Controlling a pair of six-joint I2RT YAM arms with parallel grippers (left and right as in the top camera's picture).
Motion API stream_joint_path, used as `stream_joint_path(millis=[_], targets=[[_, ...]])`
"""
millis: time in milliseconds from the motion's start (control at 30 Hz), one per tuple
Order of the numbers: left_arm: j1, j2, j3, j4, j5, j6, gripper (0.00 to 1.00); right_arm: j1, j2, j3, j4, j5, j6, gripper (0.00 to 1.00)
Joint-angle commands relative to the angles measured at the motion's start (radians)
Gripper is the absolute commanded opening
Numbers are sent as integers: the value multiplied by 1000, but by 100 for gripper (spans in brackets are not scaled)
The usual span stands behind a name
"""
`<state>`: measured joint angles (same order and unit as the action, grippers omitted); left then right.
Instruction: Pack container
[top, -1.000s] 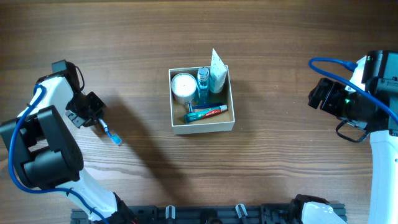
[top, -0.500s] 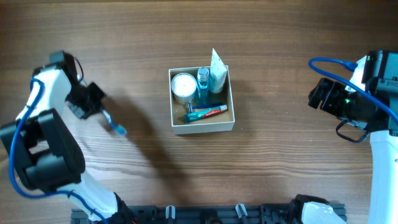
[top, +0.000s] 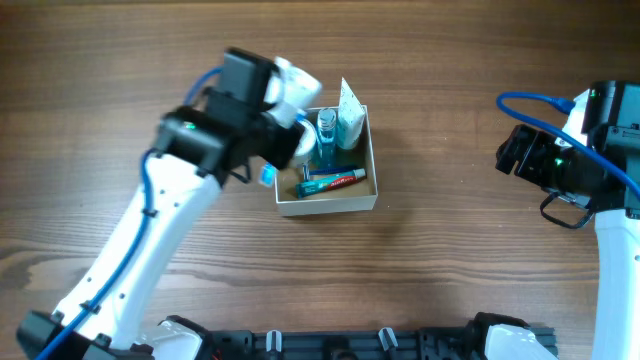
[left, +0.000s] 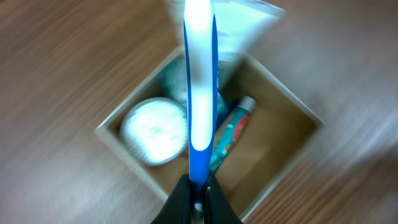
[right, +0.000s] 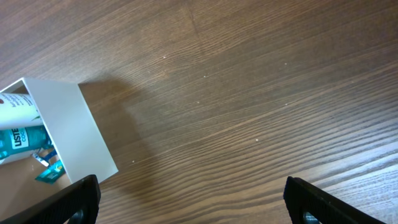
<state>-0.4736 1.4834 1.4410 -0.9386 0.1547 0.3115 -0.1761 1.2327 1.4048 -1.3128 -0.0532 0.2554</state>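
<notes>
Overhead, a brown wood-grain table (top: 470, 70) holds the container (top: 330, 207) at its centre: square, shallow, with thin white walls, tan cardboard inside and toiletries in it. One bottle (right: 15, 134) shows the letters "USTE". The left gripper (left: 198, 200) pinches a blue-and-white toothbrush (left: 200, 93) over the container's left edge; the right gripper (right: 189, 198) gapes wide, well to the right.

White arms (top: 165, 220), black joints (top: 212, 135), blue cables (top: 530, 99)
</notes>
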Motion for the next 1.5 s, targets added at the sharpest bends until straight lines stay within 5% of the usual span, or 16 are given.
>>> stream_joint_path(millis=[0, 367, 433, 533, 667, 900, 933, 967, 1200, 1467], targets=[[-106, 49, -1, 0, -16, 215, 4, -3, -12, -6, 4, -16, -20, 96], [-146, 156, -1, 45, -59, 265, 4, -3, -12, -6, 7, -16, -19, 95], [-146, 167, -1, 47, -59, 264, 18, -3, -12, -6, 6, -16, -19, 96], [-146, 168, -1, 35, -59, 257, 57, -3, -12, -6, 7, -16, -20, 96], [-146, 151, -1, 6, -60, 252, 65, -3, -12, -6, 4, -16, -20, 95], [-85, -5, -1, 2, -232, -95, 72, 21, -12, -6, 2, -27, -71, 95], [-36, -14, -1, 3, -232, -169, 79, 46, -12, -6, 19, -25, -74, 95], [6, -15, -1, 3, -232, -222, 100, 77, -12, -6, 44, -15, -76, 95], [347, 16, -1, 3, -212, -587, 100, 349, 37, -5, 388, 33, -163, 100], [457, 16, -1, -2, -182, -602, 100, 361, 80, -5, 510, 64, -187, 100]])
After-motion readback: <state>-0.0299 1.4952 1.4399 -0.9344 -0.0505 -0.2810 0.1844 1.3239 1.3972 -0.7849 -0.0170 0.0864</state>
